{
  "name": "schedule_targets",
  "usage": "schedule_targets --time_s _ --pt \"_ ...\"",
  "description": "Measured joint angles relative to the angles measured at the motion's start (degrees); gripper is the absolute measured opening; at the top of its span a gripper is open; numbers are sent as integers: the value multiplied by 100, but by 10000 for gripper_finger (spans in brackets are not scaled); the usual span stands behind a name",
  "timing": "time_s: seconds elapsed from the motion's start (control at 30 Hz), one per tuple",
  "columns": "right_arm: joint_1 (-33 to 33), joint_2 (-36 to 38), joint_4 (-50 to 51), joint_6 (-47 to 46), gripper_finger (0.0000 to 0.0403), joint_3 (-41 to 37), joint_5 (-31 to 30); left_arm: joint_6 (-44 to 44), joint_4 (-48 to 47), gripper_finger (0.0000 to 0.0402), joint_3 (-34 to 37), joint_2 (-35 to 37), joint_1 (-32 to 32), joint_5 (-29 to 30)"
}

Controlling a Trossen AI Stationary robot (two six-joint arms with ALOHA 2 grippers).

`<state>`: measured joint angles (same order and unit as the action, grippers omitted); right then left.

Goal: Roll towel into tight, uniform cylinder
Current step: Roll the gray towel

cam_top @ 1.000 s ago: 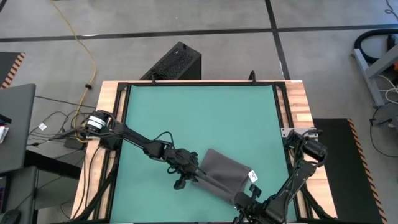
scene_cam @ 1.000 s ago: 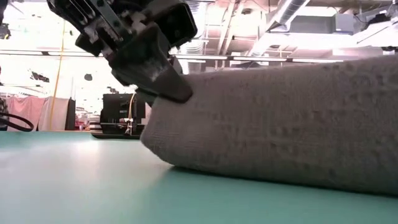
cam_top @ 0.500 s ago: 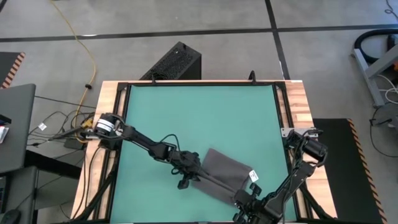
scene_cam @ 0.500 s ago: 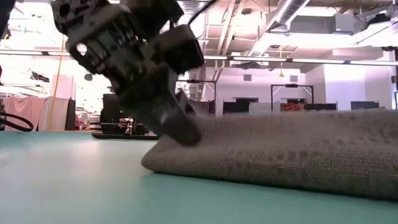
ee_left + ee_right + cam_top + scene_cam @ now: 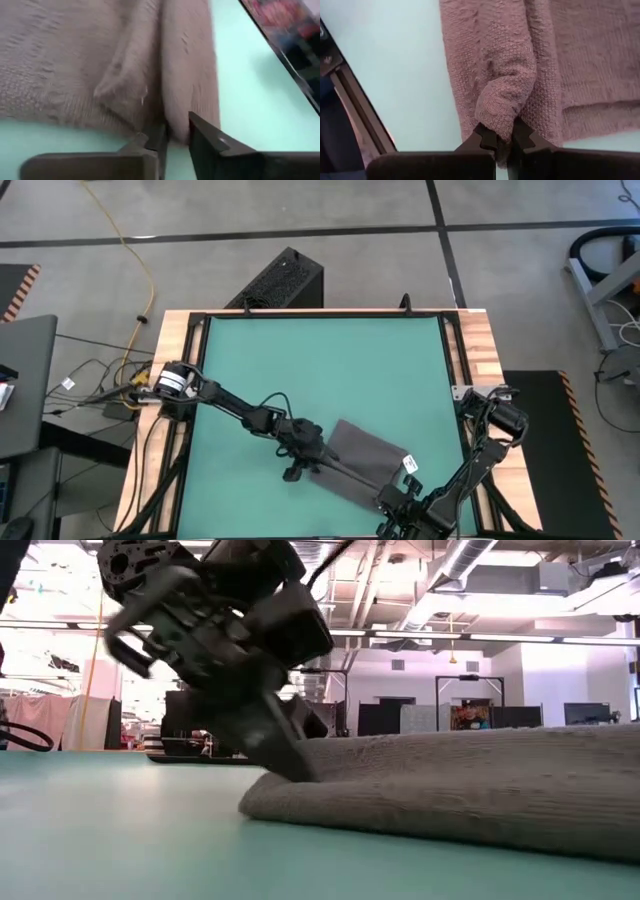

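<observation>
The dark grey towel (image 5: 365, 457) lies on the green mat (image 5: 320, 360) near its near right corner, with a small white tag (image 5: 410, 466) at its right edge. A raised fold runs along it between my two grippers. My left gripper (image 5: 316, 466) is at the towel's left end, low on the mat (image 5: 295, 765), starting to open at the cloth (image 5: 175, 131). My right gripper (image 5: 394, 498) is at the towel's near right end, shut on a bunch of cloth (image 5: 504, 132). My left gripper is letting go of the end of the raised fold (image 5: 176, 117) at the towel's left edge, its two fingers opening. The fingers slant down from the table's left and lie along the fold. The towel lies on the mat around the fingers. My right gripper pinches a bunched-up lump of cloth (image 5: 500, 111) at the towel's near right edge between its two fingers. The fingers come from the table's near right side. The lump stands a little above the rest of the towel, which lies on the mat.
The mat's far half and left side (image 5: 300, 350) are bare green. The wooden table frame (image 5: 480, 350) borders the mat. A black box (image 5: 285, 280) stands on the floor beyond the far edge, and cables (image 5: 110, 385) lie to the left.
My left gripper has come down to the mat and tipped its fingers lower, now opening at the towel's left end. The towel's raised part, held high a second ago, has dropped and now lies low and flattened on the mat.
</observation>
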<state>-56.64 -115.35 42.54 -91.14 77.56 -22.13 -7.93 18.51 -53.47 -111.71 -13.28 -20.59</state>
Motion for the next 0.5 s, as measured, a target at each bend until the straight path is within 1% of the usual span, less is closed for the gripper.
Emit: schedule_targets --time_s 0.07,0.2,0.27,0.33,0.43,0.5 --pt "-10 -7 2 12 24 -2 72 77 2 82 7 112 -24 -82" --pt "-28 -9 -18 101 24 -7 191 34 -299 141 11 327 -6 354" --pt "-22 -9 -26 133 24 -5 233 -171 -454 164 11 466 32 411" --pt "-21 -9 -20 163 24 -5 226 -262 -638 175 11 631 37 287" --pt "-17 -11 9 209 24 -5 227 -267 -617 179 11 915 -36 85" --pt "-15 -13 18 269 24 -5 223 117 -457 180 7 1117 -162 184"
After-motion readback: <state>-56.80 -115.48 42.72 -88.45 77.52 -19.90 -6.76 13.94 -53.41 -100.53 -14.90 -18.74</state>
